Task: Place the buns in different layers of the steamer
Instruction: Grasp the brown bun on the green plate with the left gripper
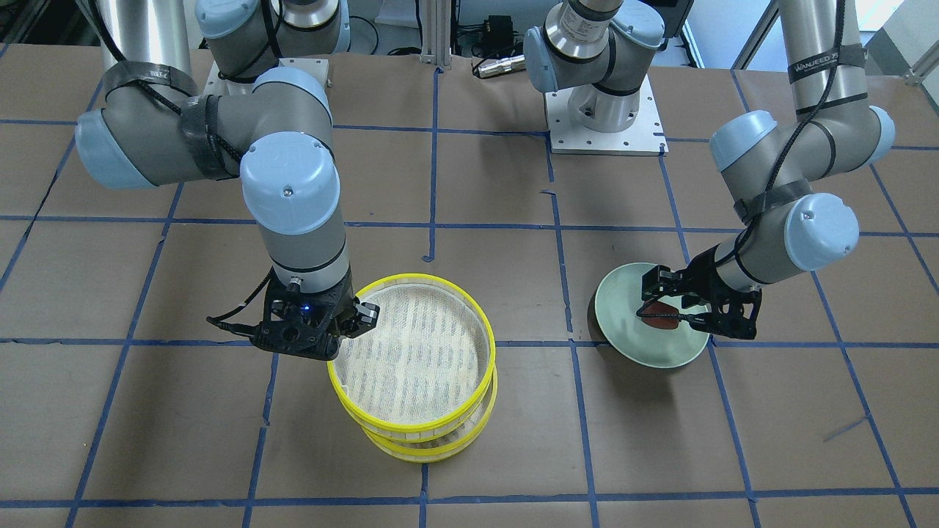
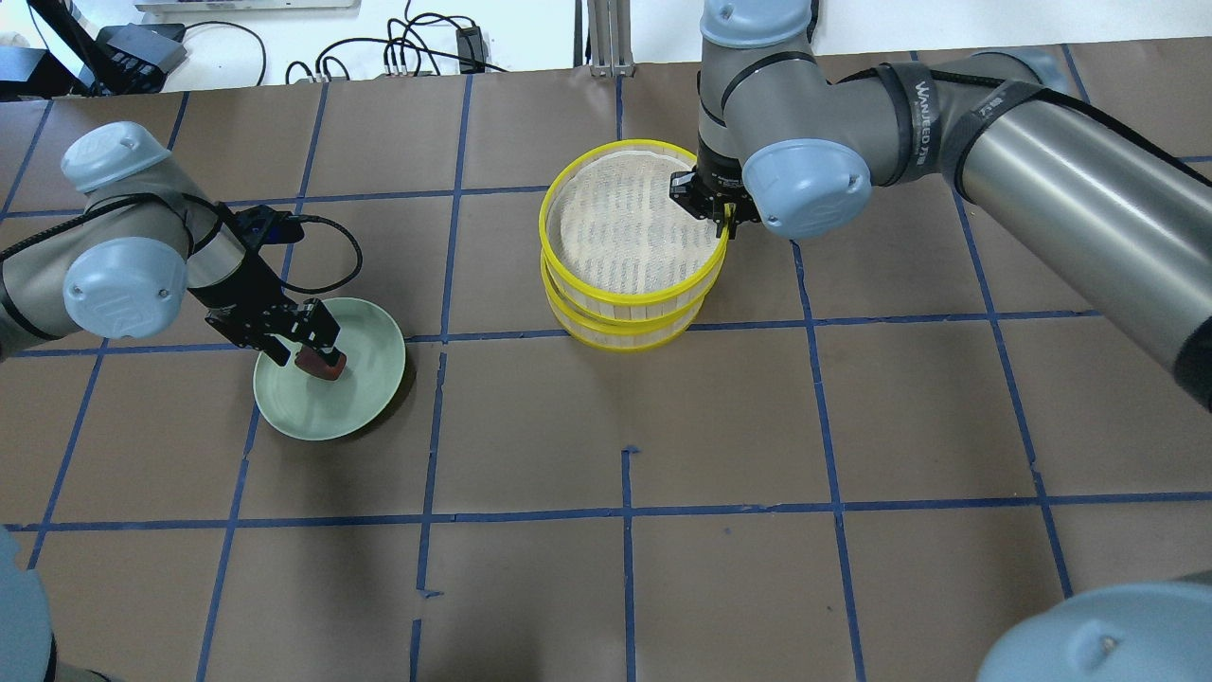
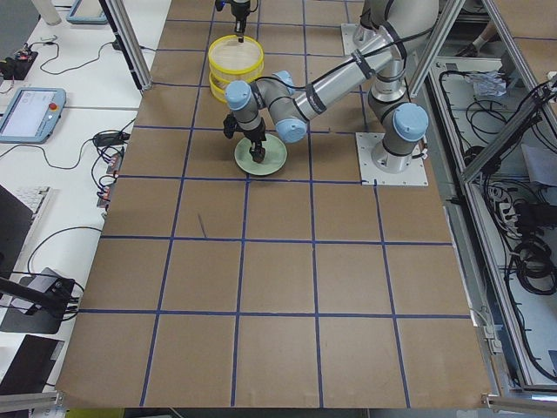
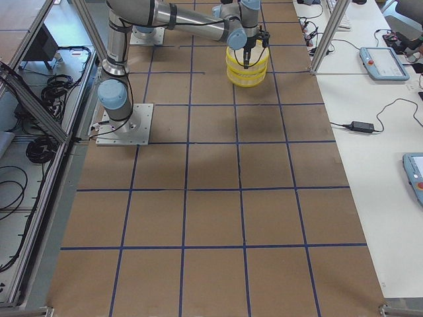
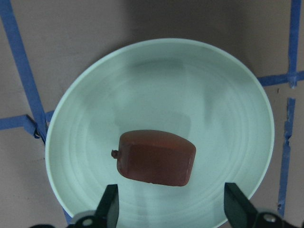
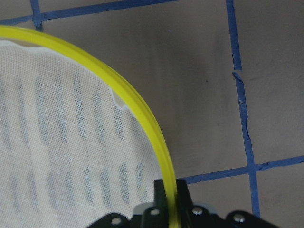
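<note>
Steamer (image 2: 620, 311) first: two yellow-rimmed trays stacked on the robot's right half of the counter (image 2: 757, 426). The top tray (image 1: 418, 352) rides a little off-centre over the lower tray (image 1: 429, 449). Its white mesh liner, streaked with grey dashes, is in plain sight.

The right gripper (image 6: 170, 188) is down at that top tray's rim, on the robot's right side. The wrist view settles it: fingers (image 6: 159, 191) are clenched on the yellow rim, one inside the tray and one outside. Whether the top tray is lifted clear of the lower one or just resting on it, I can't tell from these angles.

Over to the left half! The brown bun (image 5: 154, 157) lies on the pale green plate (image 5: 166, 76), a bit off the plate's middle, dark reddish and smooth. The left gripper (image 2: 305, 355) hangs right over it, pointing down at the plate. Its fingers (image 5: 109, 205) are spread wide and released, one out to each side of the bun. In the wrist view there's green plate showing between each fingertip and the bun, so no contact there.

The plate sits flat on the counter, well apart from the steamer, with a line of blue tape (image 2: 437, 417) running between the two. In the side view from the robot's left, the near arm bends down over the plate and the steamer stands beyond it.
</note>
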